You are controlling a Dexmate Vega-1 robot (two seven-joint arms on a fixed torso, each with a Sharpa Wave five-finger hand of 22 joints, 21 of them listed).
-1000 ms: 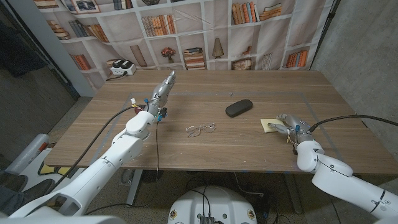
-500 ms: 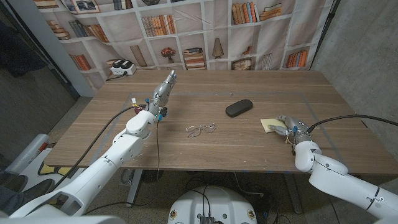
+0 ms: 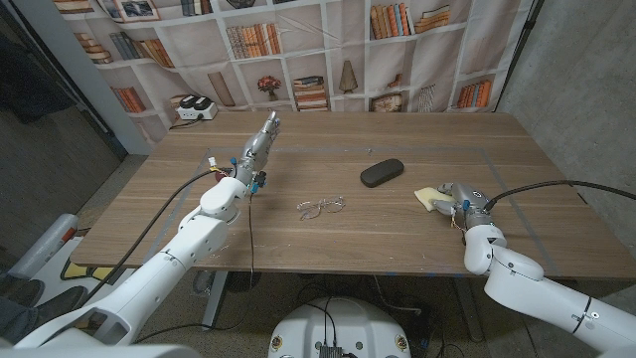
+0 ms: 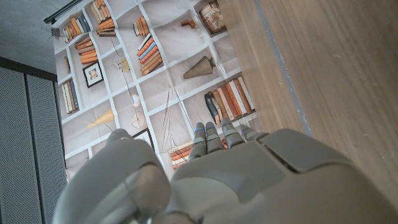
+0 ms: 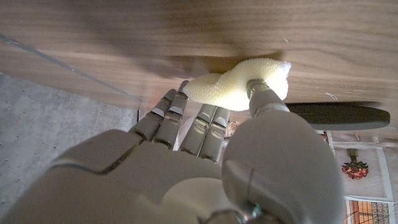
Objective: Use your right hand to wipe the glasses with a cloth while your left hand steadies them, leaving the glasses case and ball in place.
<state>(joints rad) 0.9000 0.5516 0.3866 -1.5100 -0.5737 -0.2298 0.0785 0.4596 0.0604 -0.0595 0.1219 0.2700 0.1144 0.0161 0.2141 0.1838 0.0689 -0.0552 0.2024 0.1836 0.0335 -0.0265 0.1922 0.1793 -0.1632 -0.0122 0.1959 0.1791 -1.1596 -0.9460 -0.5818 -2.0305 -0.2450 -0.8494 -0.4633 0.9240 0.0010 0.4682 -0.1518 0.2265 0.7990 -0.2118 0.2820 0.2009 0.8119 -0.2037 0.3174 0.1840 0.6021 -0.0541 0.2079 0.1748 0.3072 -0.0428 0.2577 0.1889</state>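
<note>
Glasses (image 3: 320, 207) sit near the middle of the wooden table (image 3: 328, 249), thin wire frames, lenses down on the wood, nothing touching them. Neither hand is near them, they're just lying there on their own between the two arms

The yellow cloth (image 3: 429, 198) is off toward the robot's right side of the table, and the right hand (image 3: 455, 202) has it. In the right wrist view the cloth (image 5: 236, 87) is bunched up and pinched between the thumb and the fingers (image 5: 171, 112), with the fingers curled in close together around it. It looks lifted a bit or at least scrunched against the tabletop, can't really tell which

The dark glasses case (image 3: 382, 172) lies closed a little beyond the glasses and slightly toward the right hand, well apart from both. You can also see it as a dark strip past the cloth in the right wrist view (image 5: 339, 116)

The left hand (image 3: 261, 144) is held up off the table on the robot's left, fingers straight and pressed together, pointing away toward the bookshelf backdrop (image 3: 258, 45). It holds nothing. Left wrist view shows the same thing, fingers (image 4: 214, 138) lined up side by side with the printed shelves behind

A small white device (image 3: 196, 108) sits at the far left corner of the table
</note>
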